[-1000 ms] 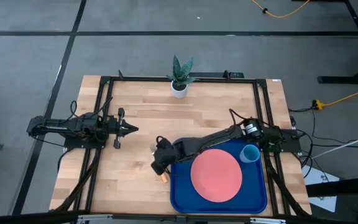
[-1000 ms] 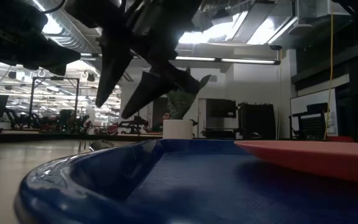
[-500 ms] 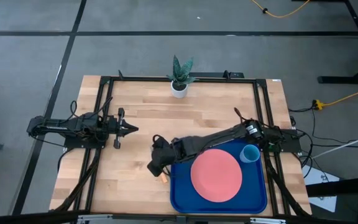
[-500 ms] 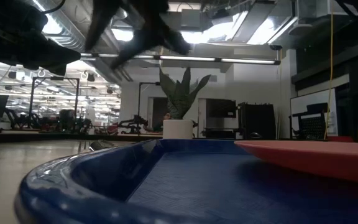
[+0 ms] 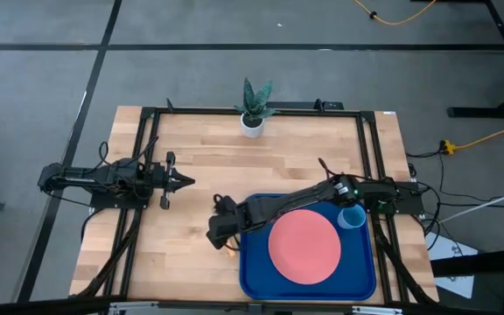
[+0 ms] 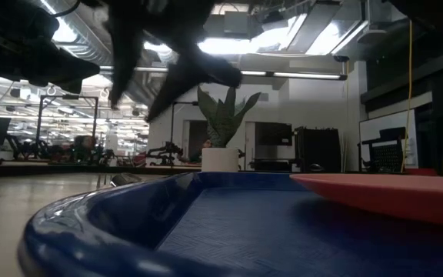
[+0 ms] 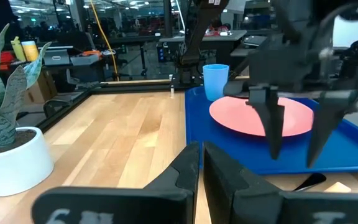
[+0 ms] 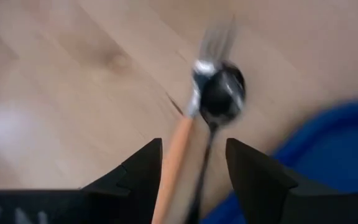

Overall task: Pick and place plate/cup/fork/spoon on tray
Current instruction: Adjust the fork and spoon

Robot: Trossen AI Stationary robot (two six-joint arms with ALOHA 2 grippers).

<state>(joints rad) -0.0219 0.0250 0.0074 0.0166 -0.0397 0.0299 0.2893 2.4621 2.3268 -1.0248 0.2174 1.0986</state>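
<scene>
The salmon-pink plate (image 5: pixel 304 245) and the light-blue cup (image 5: pixel 352 216) rest on the deep-blue tray (image 5: pixel 254 282) at the table's near right. The fork (image 8: pixel 178 155), with a tan handle, and the dark spoon (image 8: pixel 222 94) lie side by side on the wooden table just left of the tray. My right gripper (image 5: pixel 220 229) hangs open above them, fingers pointing down, one on either side of the pair, touching neither. It also shows in the left wrist view (image 7: pixel 294 158). My left gripper (image 5: pixel 184 181) is shut and empty over the table's left half.
A white pot with a green plant (image 5: pixel 252 124) stands at the table's far edge, centre. Black frame rails (image 5: pixel 147 157) run along the table's left and right sides. Bare wood lies between the two arms.
My right gripper has gone up beside the tray's left rim, then come part of the way down again, shifting a little toward the table's left edge. It has stayed open.
</scene>
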